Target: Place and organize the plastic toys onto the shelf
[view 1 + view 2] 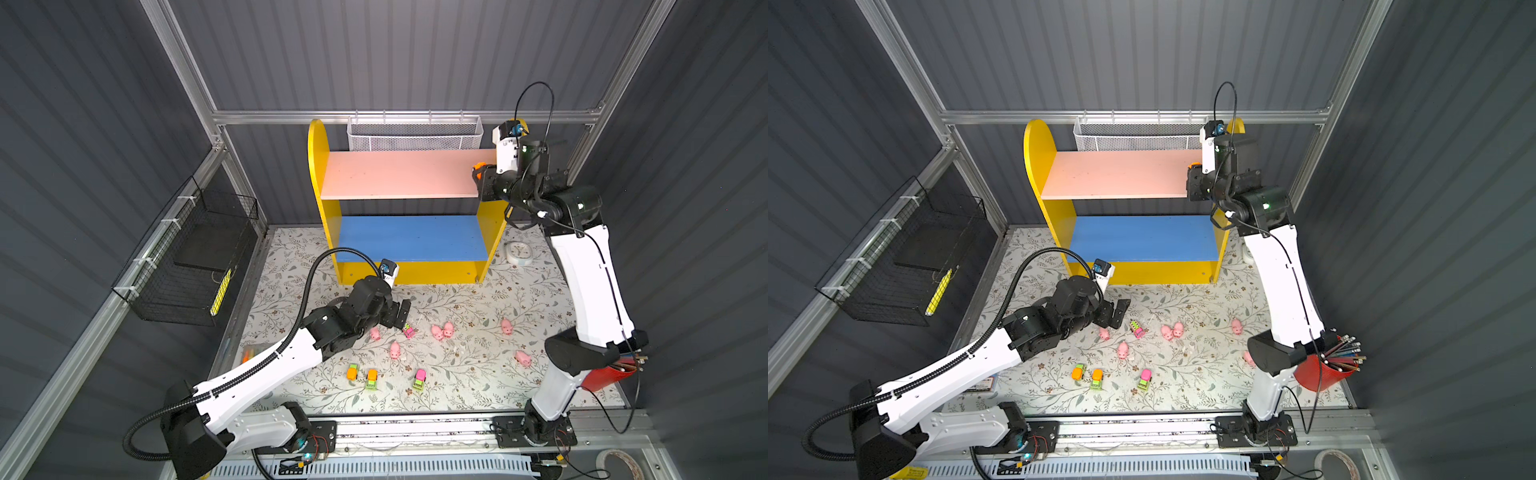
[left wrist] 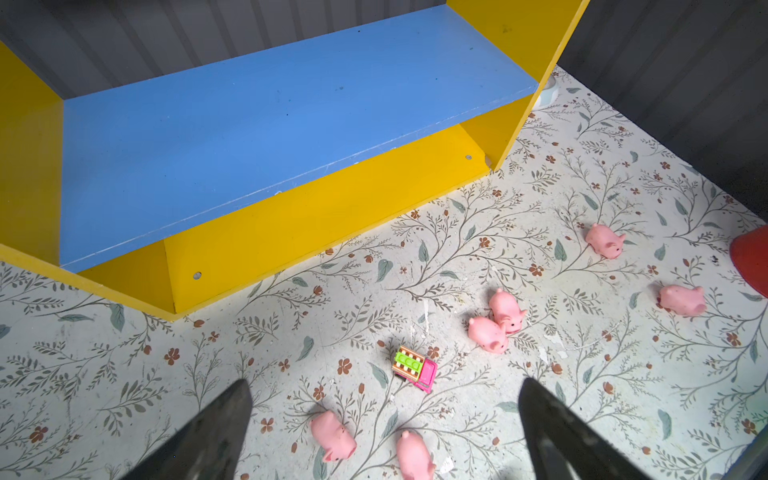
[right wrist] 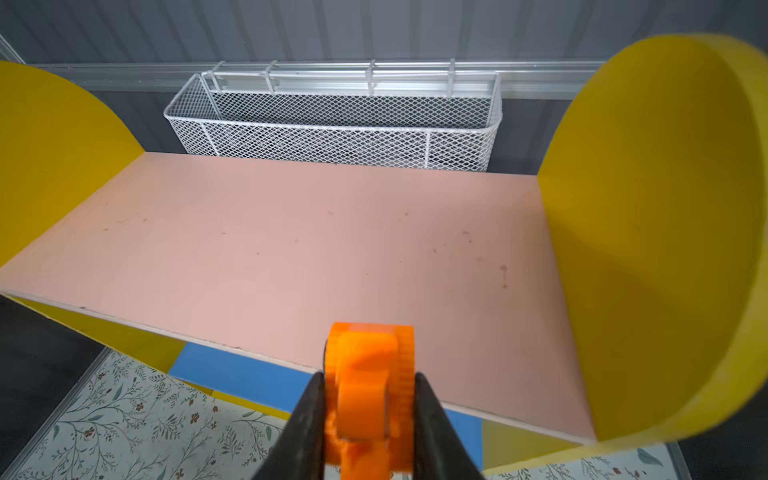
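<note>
While my right gripper (image 3: 369,376) is clamped on the orange vehicle (image 3: 368,399) at the pink upper board's (image 3: 291,249) right end, front edge, bare board lies just ahead. My left gripper (image 2: 385,385), jaws apart, hovers by the pink-green truck (image 2: 414,368).

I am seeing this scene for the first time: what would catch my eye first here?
The bright shelf, yellow sides with pink and blue boards, stands out at the back. The right gripper holds an orange toy at the front edge of the pink board. Pink pigs and small vehicles lie scattered on the floral table, near the open left gripper.
</note>
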Controlling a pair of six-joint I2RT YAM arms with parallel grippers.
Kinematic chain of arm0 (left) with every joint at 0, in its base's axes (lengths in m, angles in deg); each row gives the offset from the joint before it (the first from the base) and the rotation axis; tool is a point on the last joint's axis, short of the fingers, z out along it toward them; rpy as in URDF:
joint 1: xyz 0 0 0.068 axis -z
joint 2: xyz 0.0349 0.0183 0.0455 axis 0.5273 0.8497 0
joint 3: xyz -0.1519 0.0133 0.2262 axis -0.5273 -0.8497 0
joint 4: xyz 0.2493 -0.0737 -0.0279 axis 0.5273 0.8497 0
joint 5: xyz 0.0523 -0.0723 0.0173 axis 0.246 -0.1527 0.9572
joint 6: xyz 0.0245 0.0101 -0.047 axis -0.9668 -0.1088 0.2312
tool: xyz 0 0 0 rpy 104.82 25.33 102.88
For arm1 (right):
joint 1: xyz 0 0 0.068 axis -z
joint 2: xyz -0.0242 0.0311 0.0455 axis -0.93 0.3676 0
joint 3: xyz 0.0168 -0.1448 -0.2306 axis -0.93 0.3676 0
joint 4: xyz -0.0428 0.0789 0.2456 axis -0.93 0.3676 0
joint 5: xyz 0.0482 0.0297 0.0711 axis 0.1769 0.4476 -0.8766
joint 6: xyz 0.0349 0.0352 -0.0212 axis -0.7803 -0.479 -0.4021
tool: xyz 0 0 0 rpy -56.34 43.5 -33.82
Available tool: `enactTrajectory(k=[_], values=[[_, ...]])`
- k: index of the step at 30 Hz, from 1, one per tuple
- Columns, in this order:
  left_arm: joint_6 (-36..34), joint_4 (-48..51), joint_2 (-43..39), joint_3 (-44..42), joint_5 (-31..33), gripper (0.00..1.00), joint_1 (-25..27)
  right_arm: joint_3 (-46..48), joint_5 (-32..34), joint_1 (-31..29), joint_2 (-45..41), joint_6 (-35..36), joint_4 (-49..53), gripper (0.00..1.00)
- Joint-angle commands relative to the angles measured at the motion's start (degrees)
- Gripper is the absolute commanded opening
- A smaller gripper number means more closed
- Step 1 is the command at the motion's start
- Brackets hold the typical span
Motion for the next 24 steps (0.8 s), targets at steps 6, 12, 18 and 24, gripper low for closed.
enactTrajectory(k=[6,12,18,24], values=[[-1.7,-1.1,-1.0,1.6,0.3,1.0,0.3,-1.5,-2.1,2.8,2.0,-0.7,3.6,0.3],[-2.1,-1.1,-0.8,1.4,0.8,1.0,0.3,-1.4,-2.1,3.9,2.6,-0.5,3.6,0.31],[-2.5,-1.5,-0.4,1.6,0.9,1.0,0.3,-1.4,-2.8,5.2,3.9,-0.4,3.8,0.32],[-2.8,-1.7,0.2,1.9,1.0,1.0,0.3,-1.3,-4.0,6.5,4.8,-0.5,3.1,0.32]])
